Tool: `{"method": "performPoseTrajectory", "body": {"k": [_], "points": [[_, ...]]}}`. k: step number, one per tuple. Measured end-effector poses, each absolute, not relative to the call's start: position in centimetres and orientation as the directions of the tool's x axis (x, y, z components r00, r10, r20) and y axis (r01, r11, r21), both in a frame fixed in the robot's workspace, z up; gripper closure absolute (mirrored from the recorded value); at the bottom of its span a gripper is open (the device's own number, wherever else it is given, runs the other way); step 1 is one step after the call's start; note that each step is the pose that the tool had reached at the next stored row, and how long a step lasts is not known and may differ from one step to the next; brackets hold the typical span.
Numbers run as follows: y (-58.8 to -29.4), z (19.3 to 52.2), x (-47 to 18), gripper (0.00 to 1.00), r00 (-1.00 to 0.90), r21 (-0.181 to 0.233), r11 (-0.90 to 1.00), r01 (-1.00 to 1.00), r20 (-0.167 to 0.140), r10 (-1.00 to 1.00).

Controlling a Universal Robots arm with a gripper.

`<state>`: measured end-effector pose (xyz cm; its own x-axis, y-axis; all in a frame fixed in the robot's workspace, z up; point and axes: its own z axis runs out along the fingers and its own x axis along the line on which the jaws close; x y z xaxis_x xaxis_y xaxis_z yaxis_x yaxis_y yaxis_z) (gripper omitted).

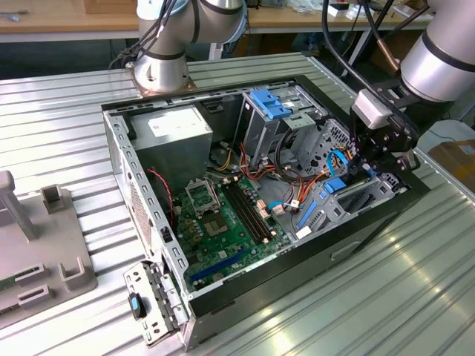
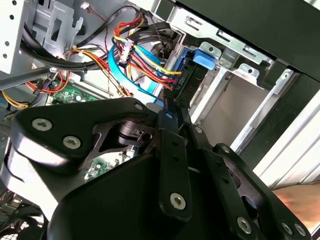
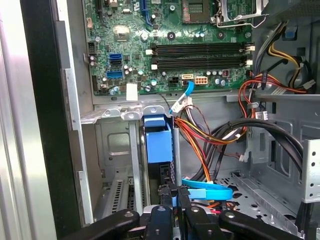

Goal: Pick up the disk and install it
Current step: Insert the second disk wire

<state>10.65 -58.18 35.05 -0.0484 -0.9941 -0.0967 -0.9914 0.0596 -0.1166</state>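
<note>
Ribbed metal tabletop [image 1: 386,297] carries an opened computer case [image 1: 223,297] lying on its side, so its interior is reached from above. Nearest, the gripper [image 3: 172,196] is seen in the first wrist view closed together on the disk [image 3: 157,145], which is held edge-on and lowered into the drive cage [image 3: 112,150] at the case's front end, presumably so it slides along the cage rails. A bright blue carrier frame over a dark body is shown. Beyond, the motherboard [image 3: 170,45] lies flat.
</note>
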Motion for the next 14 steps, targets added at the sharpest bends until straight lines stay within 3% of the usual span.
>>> {"method": "performPoseTrajectory", "body": {"k": [14], "points": [[-58.27, 34.58, 10.65, 0.84, -0.045, -0.122, 0.057, -0.991, -0.098, -0.994]]}}
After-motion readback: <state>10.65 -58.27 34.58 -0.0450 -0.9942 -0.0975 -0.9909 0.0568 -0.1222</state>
